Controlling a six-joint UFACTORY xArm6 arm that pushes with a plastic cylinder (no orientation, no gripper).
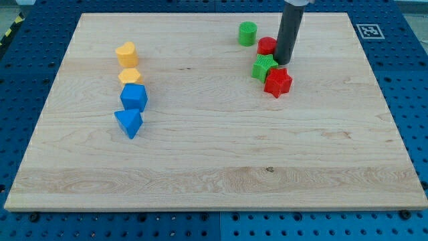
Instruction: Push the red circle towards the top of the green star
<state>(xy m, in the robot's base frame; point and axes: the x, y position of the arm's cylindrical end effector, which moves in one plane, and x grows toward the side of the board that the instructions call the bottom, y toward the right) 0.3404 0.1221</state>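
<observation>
Nearest: blue triangle (128, 123), toward the board's left edge, blue cube (134, 97) above it.
Red circle (267, 45): near top edge, right of centre, touching green star (263, 67) below.
Tip (283, 62): beside circle's right, above red star (277, 82).
Jaws: none; plain rod.
Handling: probably light, rigid, slides easily; push its side.

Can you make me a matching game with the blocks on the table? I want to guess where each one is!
Blocks:
1. green cylinder
2. red star
3. blue triangle
4. yellow heart

Places:
A. lowest block of the group at the view's left
B. nearest the view's top, left of my tip
C. top of the group at the view's left
D. just below my tip, touching the green star

Pairs: 1-B, 2-D, 3-A, 4-C
</observation>
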